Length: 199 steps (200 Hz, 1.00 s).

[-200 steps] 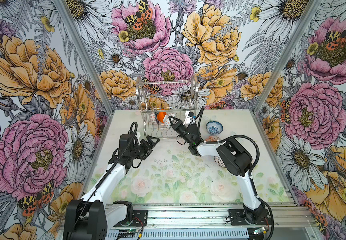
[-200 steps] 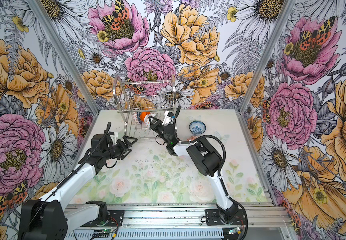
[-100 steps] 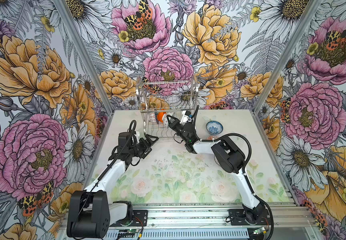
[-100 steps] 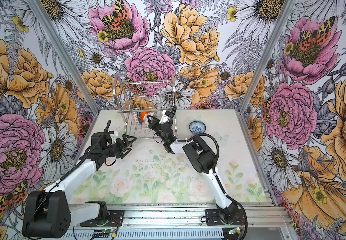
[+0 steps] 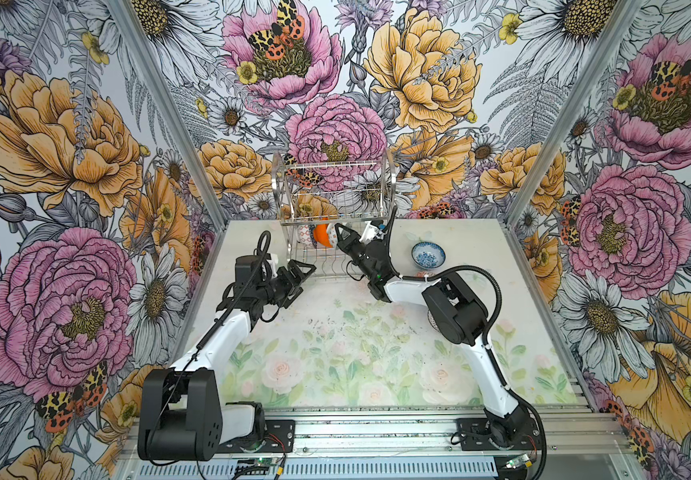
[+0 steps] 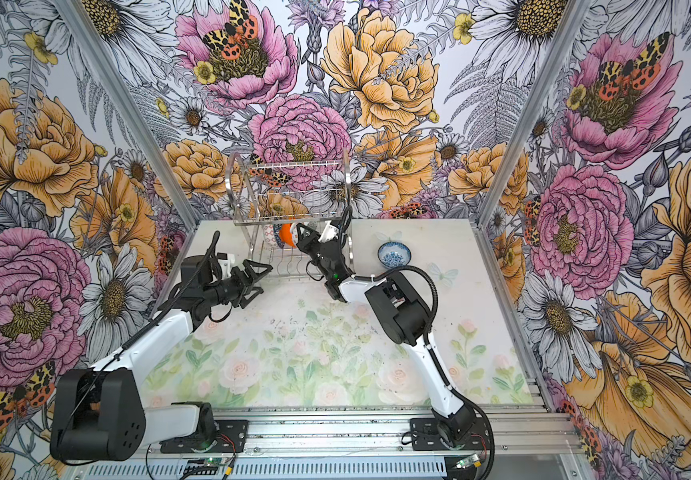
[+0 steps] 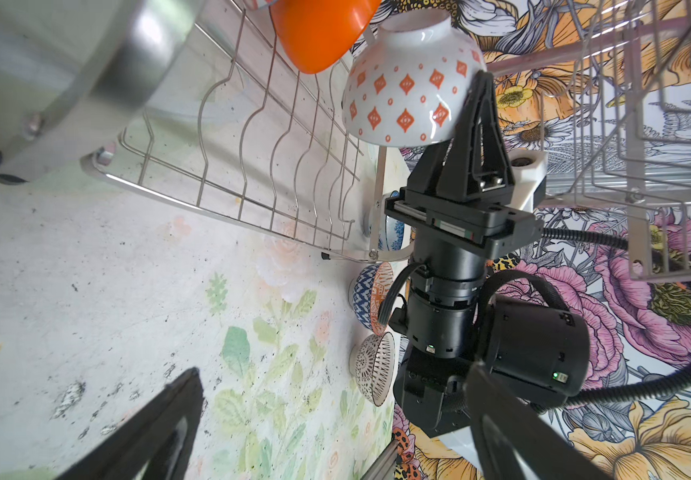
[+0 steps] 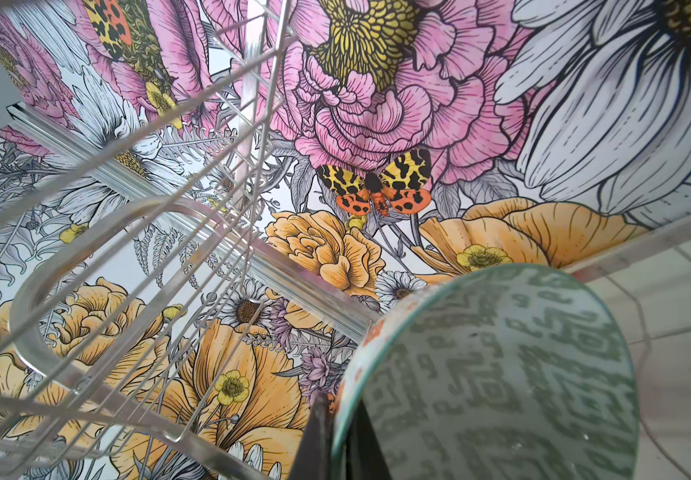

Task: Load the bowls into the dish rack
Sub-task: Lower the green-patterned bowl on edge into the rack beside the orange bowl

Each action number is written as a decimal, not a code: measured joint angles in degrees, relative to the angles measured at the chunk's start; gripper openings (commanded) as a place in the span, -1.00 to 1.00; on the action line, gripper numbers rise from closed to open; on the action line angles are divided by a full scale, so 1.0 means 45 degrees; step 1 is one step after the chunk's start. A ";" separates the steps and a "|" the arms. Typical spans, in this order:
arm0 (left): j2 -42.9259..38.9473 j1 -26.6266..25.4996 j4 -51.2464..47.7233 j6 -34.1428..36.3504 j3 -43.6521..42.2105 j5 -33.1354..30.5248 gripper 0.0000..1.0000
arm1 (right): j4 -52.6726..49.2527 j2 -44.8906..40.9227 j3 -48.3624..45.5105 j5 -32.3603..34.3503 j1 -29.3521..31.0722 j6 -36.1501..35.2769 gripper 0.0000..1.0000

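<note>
Left gripper well above the table, jaws spread wide and empty, just off the near left corner of the dish rack. On the rack's lower shelf, toward its left end, a patterned bowl on edge, with the plain orange bowl just beside it. Next rightward, right gripper under the upper shelf, fingers pressed together on the rim of the orange-red patterned bowl, tipped over the lower shelf; resting on the wires or not, impossible to tell. Right of the rack, blue-white floral bowl upright on the table. By the right arm, in the left wrist view, navy zigzag bowl and black-lattice bowl on the table, near each other.
</note>
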 measured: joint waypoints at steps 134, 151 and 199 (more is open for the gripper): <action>0.1491 0.0393 0.1263 -0.0947 0.0379 -0.0957 0.97 | -0.1098 0.0811 0.1472 0.1190 -0.0005 -0.0291 -1.00; 0.1632 0.0393 0.1336 -0.1054 0.0495 -0.1093 0.97 | -0.1209 0.0913 0.1632 0.1200 -0.0058 -0.0335 -1.00; 0.1632 0.0393 0.1569 -0.1122 0.0670 -0.1171 0.97 | -0.1603 0.1486 0.2093 0.1355 -0.0063 -0.0330 -1.00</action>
